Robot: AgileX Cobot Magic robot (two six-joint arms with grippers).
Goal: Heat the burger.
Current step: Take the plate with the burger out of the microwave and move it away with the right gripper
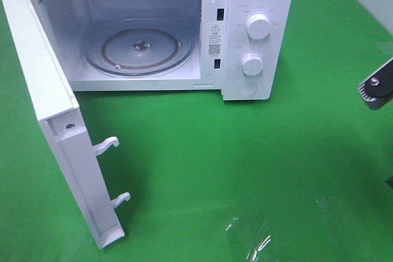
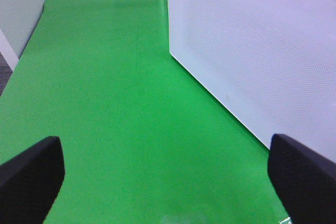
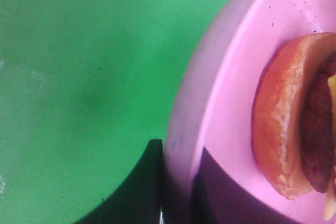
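Observation:
The burger (image 3: 286,124), with a golden-brown bun and a dark patty, lies on a round pink plate (image 3: 231,77) in the right wrist view only. My right gripper (image 3: 178,182) is shut on the plate's rim, with one dark finger (image 3: 149,187) outside the rim. In the exterior high view only a grey part of the right arm (image 1: 377,84) shows at the right edge; burger and plate are out of that view. The white microwave (image 1: 258,41) stands open with its glass turntable (image 1: 140,48) bare. My left gripper (image 2: 168,182) is open and empty over the green cloth.
The microwave door (image 1: 61,127) swings out to the front left, latch hooks (image 1: 105,146) pointing right. Its perforated outer face (image 2: 257,51) is close beside the left gripper. Something clear and shiny (image 1: 252,237) lies at the front of the green cloth (image 1: 245,151).

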